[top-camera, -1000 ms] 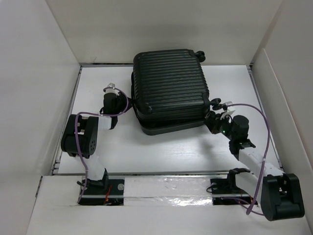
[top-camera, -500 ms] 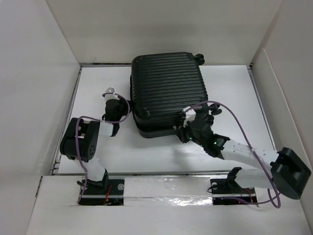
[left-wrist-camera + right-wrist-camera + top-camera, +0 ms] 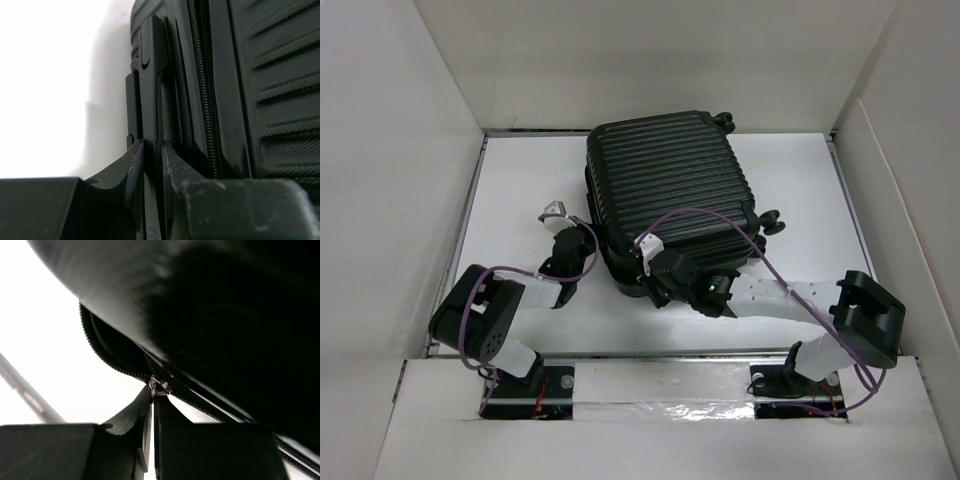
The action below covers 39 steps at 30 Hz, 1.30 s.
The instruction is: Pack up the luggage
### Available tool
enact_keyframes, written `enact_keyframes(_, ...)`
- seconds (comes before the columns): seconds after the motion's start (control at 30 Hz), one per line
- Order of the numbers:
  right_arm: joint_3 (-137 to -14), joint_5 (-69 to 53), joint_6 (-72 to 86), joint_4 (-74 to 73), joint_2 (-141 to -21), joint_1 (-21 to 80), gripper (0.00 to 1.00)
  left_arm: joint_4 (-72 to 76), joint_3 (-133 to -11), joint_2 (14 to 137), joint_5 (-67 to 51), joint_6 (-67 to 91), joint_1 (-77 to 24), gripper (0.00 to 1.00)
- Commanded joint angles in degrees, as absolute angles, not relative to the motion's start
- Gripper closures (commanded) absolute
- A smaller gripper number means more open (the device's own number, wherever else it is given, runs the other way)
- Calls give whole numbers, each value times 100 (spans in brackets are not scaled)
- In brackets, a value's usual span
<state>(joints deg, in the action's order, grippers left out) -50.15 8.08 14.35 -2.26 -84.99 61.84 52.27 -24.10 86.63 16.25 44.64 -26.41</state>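
Note:
The luggage (image 3: 665,190) is a black ribbed hard-shell suitcase lying flat in the middle of the white table, its lid down on the lower shell. My left gripper (image 3: 582,238) is at its left side, shut on the black side handle (image 3: 151,100) next to the zipper track. My right gripper (image 3: 645,285) is at the near left corner, shut on the flat zipper pull (image 3: 151,425) that hangs from the metal slider (image 3: 159,386). The zipper teeth (image 3: 107,360) still gape apart beyond the slider. The contents are hidden.
White walls (image 3: 390,150) enclose the table on the left, back and right. Bare table (image 3: 800,190) lies right of the suitcase and behind it. Its wheels (image 3: 770,222) stick out at the right side. A white ledge (image 3: 650,380) runs along the near edge.
My right gripper has travelled from the suitcase's right near corner along its near edge to the left near corner. The left gripper shifted slightly nearer. The suitcase turned a little.

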Motion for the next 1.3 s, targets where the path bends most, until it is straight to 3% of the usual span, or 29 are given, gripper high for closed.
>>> enact_keyframes(0.0,-5389,921,1161,941,-8272,6232,100,5370,-1978,7947,-211,4720,-3647,100)
enact_keyframes(0.1,-4862,513,941,739,-7499,5593,100,5222,-1802,7604,-54,4711,-3910,100)
enact_keyframes(0.27,-4658,-956,457,475,-6646,3512,100,5133,-2055,7619,729,4746,-5035,100)
enact_keyframes(0.5,-4721,-1951,342,88,-6381,2137,100,5072,-3250,8873,1046,4606,-5985,100)
enact_keyframes(0.73,-3025,-1231,1378,422,-5397,3196,100,5238,-4710,10107,642,4561,-5635,100)
enact_keyframes(0.9,-3198,-372,1599,-454,-4958,4349,100,5098,-5361,10485,589,4588,-5204,100)
enact_keyframes(1.07,-3471,-97,1880,-353,-4869,5167,100,5212,-5318,10468,615,4632,-5114,100)
enact_keyframes(1.17,-3787,307,1662,-88,-5465,5028,100,5247,-5230,10459,729,4527,-5352,100)
enact_keyframes(1.27,-4104,-191,1319,200,-6063,4274,100,5431,-4871,10406,747,4561,-5528,100)
